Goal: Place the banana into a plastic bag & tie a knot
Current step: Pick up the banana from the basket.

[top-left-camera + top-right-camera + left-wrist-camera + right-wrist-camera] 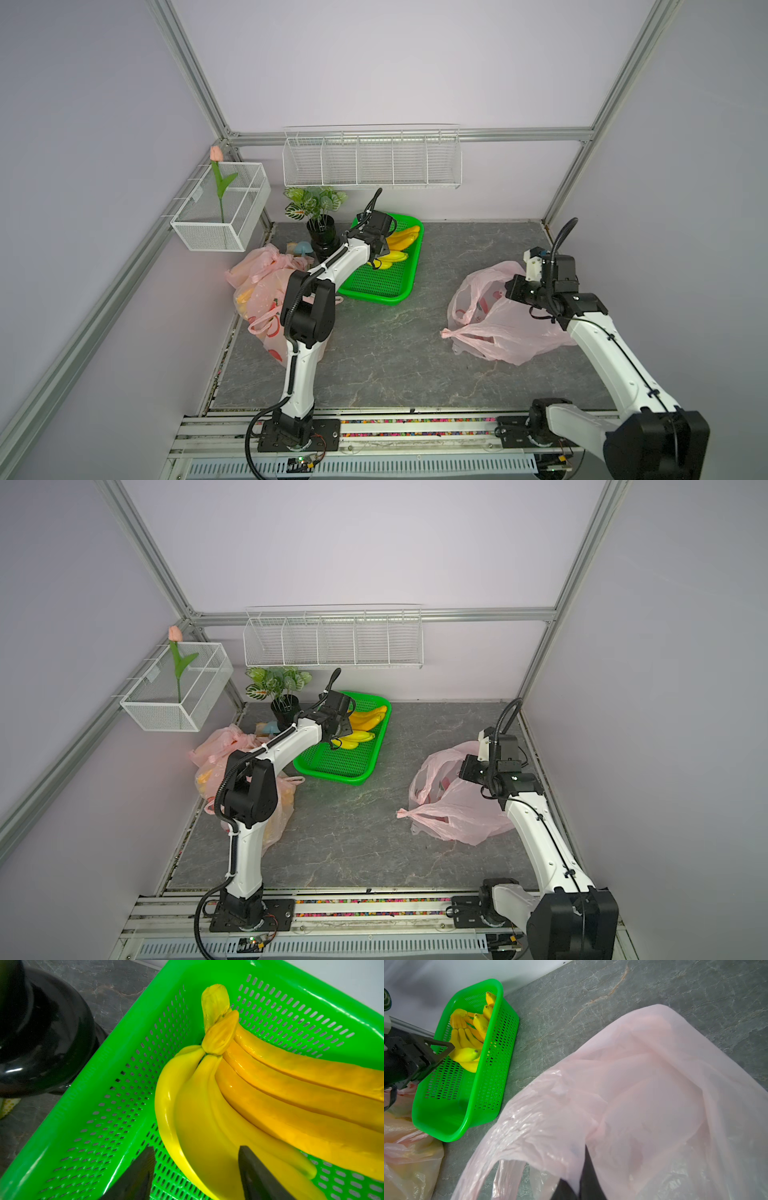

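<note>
Two banana bunches lie in the green basket (374,297) at the back left: a yellow banana bunch (197,1115) and a more orange bunch (291,1095). In both top views my left gripper (380,253) (343,731) reaches down into the basket. In the left wrist view this gripper (196,1148) is open, its fingers straddling the outer part of the yellow bunch. On the right lies the pink plastic bag (498,332) (633,1084). My right gripper (511,289) (581,1167) is shut on its upper rim and holds the mouth up.
Filled pink bags (257,291) sit at the left, beside my left arm's elbow. A potted plant (320,216) and a small blue mushroom figure (303,248) stand behind them. Wire baskets (220,208) (372,160) hang on the walls.
</note>
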Tool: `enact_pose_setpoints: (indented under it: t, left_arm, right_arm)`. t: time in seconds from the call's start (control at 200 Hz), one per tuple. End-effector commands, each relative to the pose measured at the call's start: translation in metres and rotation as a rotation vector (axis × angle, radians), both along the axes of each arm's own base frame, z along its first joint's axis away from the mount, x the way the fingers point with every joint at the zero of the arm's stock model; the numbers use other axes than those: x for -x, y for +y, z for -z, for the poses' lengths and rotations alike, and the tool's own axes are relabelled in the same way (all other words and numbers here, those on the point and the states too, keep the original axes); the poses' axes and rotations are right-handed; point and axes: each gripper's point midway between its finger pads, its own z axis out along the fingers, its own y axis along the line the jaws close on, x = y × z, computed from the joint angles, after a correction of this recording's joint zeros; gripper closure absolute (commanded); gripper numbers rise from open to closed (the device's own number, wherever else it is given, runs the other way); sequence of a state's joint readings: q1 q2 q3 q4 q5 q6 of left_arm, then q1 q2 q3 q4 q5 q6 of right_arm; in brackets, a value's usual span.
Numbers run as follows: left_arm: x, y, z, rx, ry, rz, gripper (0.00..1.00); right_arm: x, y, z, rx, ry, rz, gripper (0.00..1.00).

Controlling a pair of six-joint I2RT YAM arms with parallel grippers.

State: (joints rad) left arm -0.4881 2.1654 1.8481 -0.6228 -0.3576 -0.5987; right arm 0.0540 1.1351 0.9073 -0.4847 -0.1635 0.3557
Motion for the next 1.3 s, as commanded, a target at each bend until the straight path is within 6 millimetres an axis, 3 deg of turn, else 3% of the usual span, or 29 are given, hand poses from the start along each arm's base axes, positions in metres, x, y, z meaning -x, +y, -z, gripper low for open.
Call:
enact_pose_setpoints:
  t: [0.0,0.215,0.63,0.74,1.02,1.164,1.294]
  left_arm:
    - [0.001,0.001,0.005,0.026,0.029,-0.048,0.35]
    - [-0.006,-0.005,0.019,0.034,0.048,-0.048,0.45]
    - [-0.010,-0.003,0.040,0.039,0.085,-0.071,0.41]
    - [-0.011,-0.003,0.040,0.043,0.090,-0.067,0.52]
    - [0.002,0.000,0.010,0.089,0.021,-0.045,0.87]
    - [0.017,0.008,-0.020,0.133,-0.063,-0.046,0.89]
    - [0.036,0.017,-0.061,0.159,-0.156,-0.017,0.90]
  right_arm:
    - [0.000,0.007,0.000,-0.032,-0.014,-0.025,0.93]
    - [0.001,0.010,-0.003,-0.047,-0.023,-0.033,0.93]
    - [0.005,0.019,-0.009,-0.031,-0.023,-0.056,0.93]
    - [0.005,0.021,-0.009,-0.026,-0.019,-0.059,0.93]
    - [0.008,0.022,-0.013,-0.011,-0.022,-0.059,0.93]
    - [0.009,0.023,-0.014,0.015,-0.018,-0.063,0.93]
    - [0.007,0.022,-0.016,0.032,-0.019,-0.061,0.93]
